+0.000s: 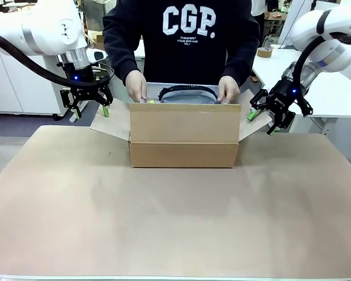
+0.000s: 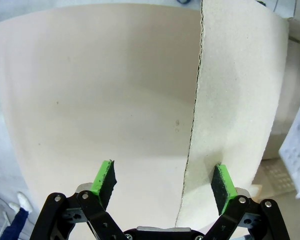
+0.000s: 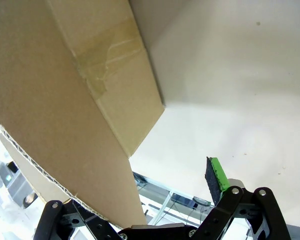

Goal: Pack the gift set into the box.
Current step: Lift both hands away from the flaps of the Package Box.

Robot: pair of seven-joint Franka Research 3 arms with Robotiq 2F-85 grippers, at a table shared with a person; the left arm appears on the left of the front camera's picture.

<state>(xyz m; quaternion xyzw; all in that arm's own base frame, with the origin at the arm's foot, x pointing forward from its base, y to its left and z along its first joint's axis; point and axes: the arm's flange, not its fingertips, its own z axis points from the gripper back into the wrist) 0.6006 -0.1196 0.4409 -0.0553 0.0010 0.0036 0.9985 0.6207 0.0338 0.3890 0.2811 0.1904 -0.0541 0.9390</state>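
The box [image 1: 184, 137] stands in the middle of the table with its near flap upright. Behind that flap the gift set [image 1: 187, 93], a grey case with a black curved band, is held in the box's opening by a person's hands [image 1: 136, 86] at both ends. My left gripper [image 1: 92, 111] is open at the box's left flap [image 1: 112, 122]. In the left wrist view that flap's [image 2: 235, 100] edge runs between the fingers of my left gripper [image 2: 165, 182]. My right gripper [image 1: 263, 120] is open at the right flap [image 1: 245, 124]. The right flap [image 3: 55, 115] covers one finger of my right gripper [image 3: 152, 182].
The tan table [image 1: 164, 222] stretches bare in front of the box. The person stands close behind the box at the far edge. A white table [image 1: 333, 88] with a roll of tape [image 1: 264, 52] lies behind my right arm.
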